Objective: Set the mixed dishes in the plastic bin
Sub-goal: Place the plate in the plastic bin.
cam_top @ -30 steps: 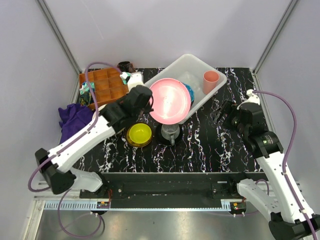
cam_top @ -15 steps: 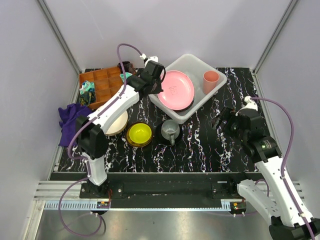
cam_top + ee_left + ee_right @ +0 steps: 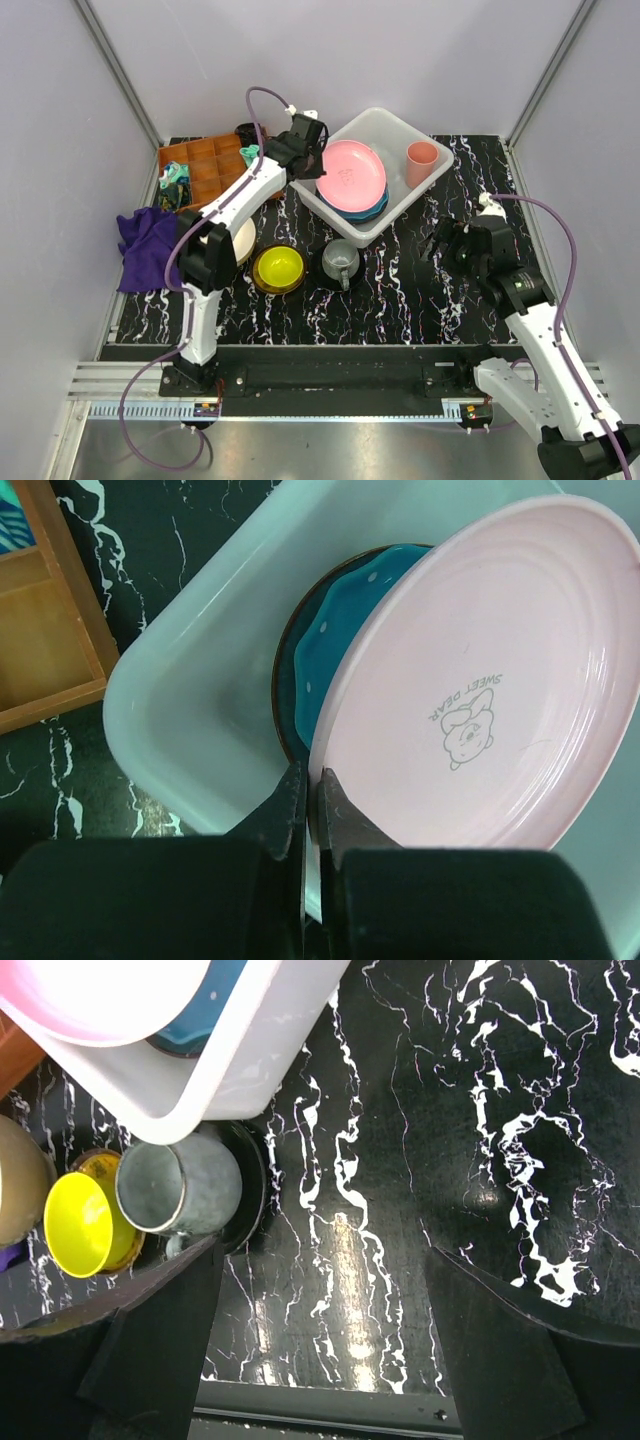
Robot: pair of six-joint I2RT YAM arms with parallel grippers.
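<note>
In the translucent white plastic bin (image 3: 190, 680), the left gripper (image 3: 310, 790) clamps the rim of a round pink plate (image 3: 480, 680) leaning on a blue dotted plate (image 3: 320, 650), apparently awaiting release; the right gripper (image 3: 320, 1260) gapes empty.

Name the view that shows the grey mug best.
Right wrist: the grey mug is close, its open mouth and black saucer visible. Top view shows it small beside the yellow bowl. Left wrist misses it.

Marble tbl (image 3: 400, 290) — bin (image 3: 390, 126), tray (image 3: 216, 172), cloth (image 3: 148, 245)
</note>
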